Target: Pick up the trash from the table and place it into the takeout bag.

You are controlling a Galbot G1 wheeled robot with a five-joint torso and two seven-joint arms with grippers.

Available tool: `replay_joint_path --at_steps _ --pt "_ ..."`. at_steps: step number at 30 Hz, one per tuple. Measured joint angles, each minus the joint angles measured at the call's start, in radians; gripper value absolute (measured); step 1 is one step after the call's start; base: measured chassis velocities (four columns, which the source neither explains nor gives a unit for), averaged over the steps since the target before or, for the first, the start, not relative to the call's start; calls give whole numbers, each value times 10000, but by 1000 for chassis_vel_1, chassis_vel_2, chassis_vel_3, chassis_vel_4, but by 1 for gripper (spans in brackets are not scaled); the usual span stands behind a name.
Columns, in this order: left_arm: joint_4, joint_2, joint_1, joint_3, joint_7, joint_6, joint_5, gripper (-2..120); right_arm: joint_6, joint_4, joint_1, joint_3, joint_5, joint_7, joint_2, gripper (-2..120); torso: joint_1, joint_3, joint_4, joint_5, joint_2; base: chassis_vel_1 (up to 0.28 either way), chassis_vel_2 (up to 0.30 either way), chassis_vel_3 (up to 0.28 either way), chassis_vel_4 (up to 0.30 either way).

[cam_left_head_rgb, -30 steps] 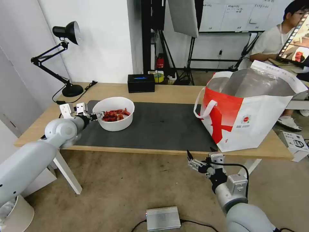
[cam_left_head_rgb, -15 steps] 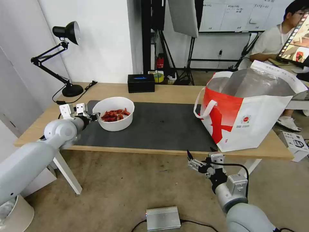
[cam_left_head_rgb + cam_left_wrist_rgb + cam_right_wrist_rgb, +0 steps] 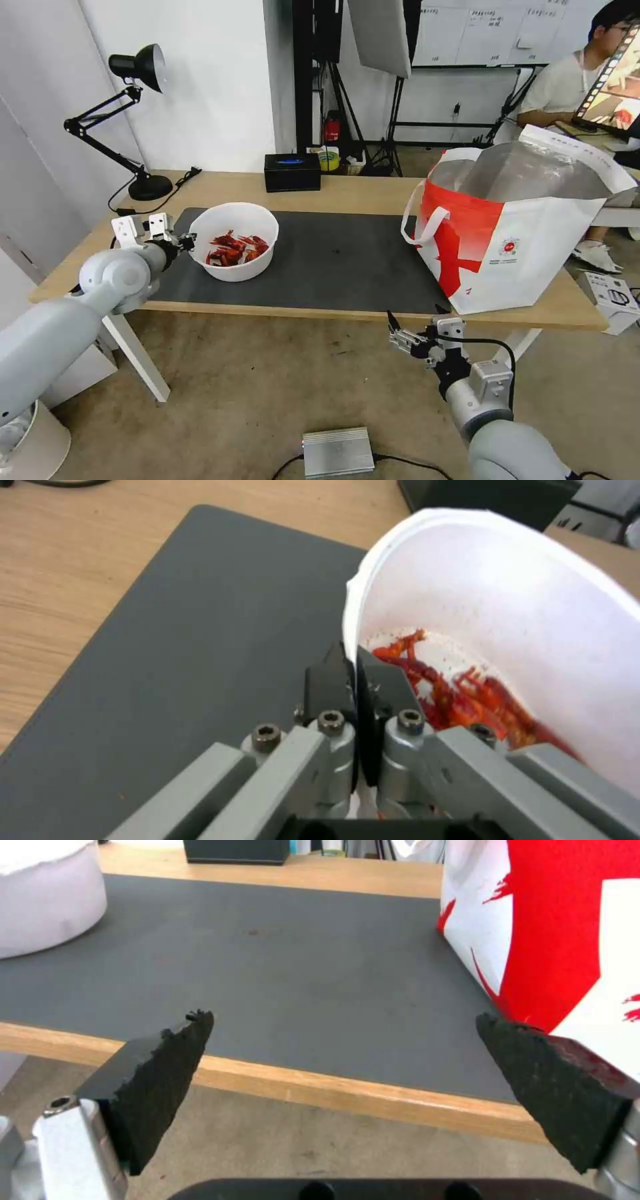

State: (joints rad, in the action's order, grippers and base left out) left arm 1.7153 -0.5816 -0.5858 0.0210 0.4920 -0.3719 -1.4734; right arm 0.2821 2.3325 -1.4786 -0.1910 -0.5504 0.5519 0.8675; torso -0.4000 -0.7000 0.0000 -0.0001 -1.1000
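Since a second ago, when the bowl (image 3: 233,241) sat level on the mat (image 3: 333,257) with my left gripper (image 3: 187,242) at its rim, I have got that near edge up and drawn slightly toward me: the bowl now tips, its mouth turned more toward the head camera and the red shell scraps (image 3: 232,247) slid into a looser heap lower in the basin. In the left wrist view the two dark fingers (image 3: 333,680) are pinched together with the thin white wall of the bowl (image 3: 520,630) between them, one inside and one outside, so I read that as a firm clamp on the rim. I take this as the lift beginning; the bowl's far underside still seems to rest on the mat, though I cannot be sure of contact. It is a plain white round bowl, smooth inside, speckled with small red flecks above the scraps. My worry is that the tilt could spill shells if I swing it fast. The takeout bag (image 3: 527,260) stands open at the table's (image 3: 360,190) right end, well apart from the bowl. My right gripper (image 3: 402,337) waits just in front of the table's front edge with its pads (image 3: 167,1050) spread wide, holding nothing.
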Motion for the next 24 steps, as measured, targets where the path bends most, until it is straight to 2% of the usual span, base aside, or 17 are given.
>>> replay_joint_path --at_steps 9,14,24 --pt "595 278 -52 -186 193 121 -512 0 0 0 0 0 0 0 0 100 0 0 1 0 0 0 0 0 0" --pt "1046 336 296 -183 452 219 -1162 0 0 0 0 0 0 0 0 100 0 0 -1 1 0 0 0 0 0" --pt "1957 377 921 20 530 256 -1733 0 0 0 0 0 0 0 0 100 0 0 0 1 0 0 0 0 0"
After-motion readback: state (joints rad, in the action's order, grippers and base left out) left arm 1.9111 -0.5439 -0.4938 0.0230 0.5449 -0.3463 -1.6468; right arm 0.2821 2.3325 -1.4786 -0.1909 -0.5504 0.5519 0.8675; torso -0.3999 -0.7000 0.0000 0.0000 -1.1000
